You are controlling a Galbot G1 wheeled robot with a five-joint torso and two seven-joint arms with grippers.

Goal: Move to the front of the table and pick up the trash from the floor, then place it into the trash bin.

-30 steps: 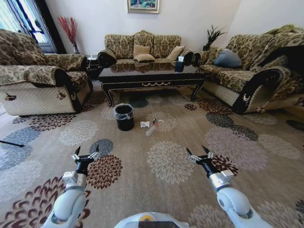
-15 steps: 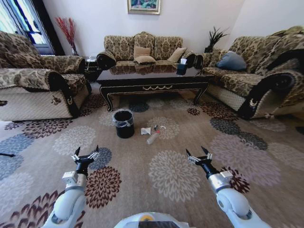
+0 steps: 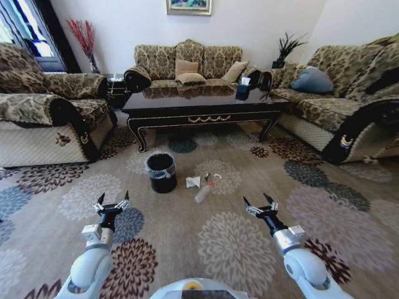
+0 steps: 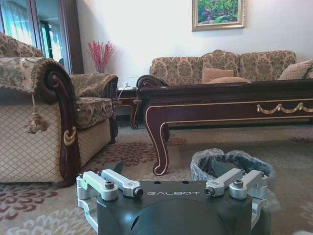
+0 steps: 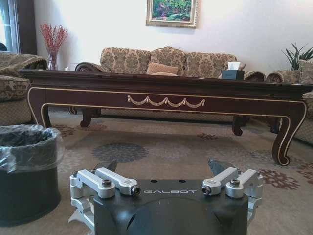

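Your trash lies on the floor (image 3: 249, 168) in front of the table (image 3: 202, 104), between it and the robot: a crumpled white paper (image 3: 192, 182), a clear slim bottle (image 3: 204, 192) lying on its side just beside the paper, and small dark scraps (image 3: 208, 177) next to both. You will find the trash bin (image 3: 161, 172) upright on the carpet just to the left of the paper, apart from it, its clear liner folded over the rim. The table stands behind these items with a dark tissue box (image 3: 241, 88) near its right end; a sofa (image 3: 187, 62) runs along the far wall.

Your left gripper (image 3: 111, 204) hangs low over the carpet at the near left, fingers spread and empty, well short of the bin. Your right gripper (image 3: 261, 206) hangs at the near right, likewise spread and holding nothing, well apart from the bottle. In the left wrist view the bin (image 4: 230, 160) sits ahead and to the right, beyond the right finger, with the table leg (image 4: 159, 142) to its left
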